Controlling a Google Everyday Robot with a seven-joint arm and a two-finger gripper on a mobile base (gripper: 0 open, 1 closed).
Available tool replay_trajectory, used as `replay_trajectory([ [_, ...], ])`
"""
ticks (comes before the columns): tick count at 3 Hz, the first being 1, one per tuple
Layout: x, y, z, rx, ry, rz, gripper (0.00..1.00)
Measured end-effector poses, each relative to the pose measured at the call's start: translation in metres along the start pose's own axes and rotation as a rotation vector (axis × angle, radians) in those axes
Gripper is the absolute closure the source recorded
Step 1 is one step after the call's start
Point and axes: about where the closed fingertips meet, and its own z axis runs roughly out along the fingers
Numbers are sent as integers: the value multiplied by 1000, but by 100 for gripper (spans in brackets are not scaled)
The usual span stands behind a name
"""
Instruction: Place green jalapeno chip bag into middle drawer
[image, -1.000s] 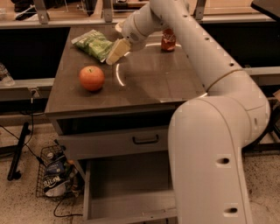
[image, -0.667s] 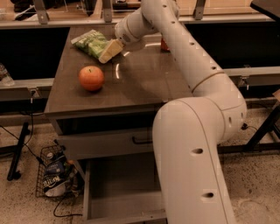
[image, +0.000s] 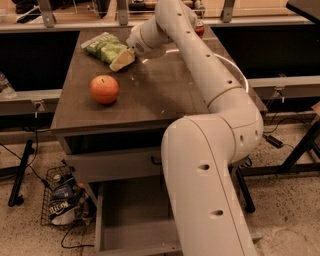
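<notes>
The green jalapeno chip bag (image: 105, 47) lies on the far left part of the dark tabletop (image: 165, 95). My gripper (image: 122, 60) reaches over the table and its tan fingers sit right at the bag's near right edge. The red-orange apple (image: 104, 89) rests nearer the front left of the table. The middle drawer (image: 125, 220) stands pulled out low under the table, and my white arm hides its right part.
A red can (image: 199, 28) stands at the table's back, partly behind my arm. A wire basket of bottles and cables (image: 62, 197) sits on the floor left of the drawer. A closed drawer front with a handle (image: 120, 161) is above the open one.
My gripper has moved left and slightly away across the table, ending right at the chip bag's edge. The arm has swung to the left. The bag and apple have not moved.
</notes>
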Motion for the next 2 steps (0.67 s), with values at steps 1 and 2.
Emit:
replay_trajectory([
  [1,6,1,2,-11,7,18,47],
  [2,17,6,-2,-33,23,39,71],
])
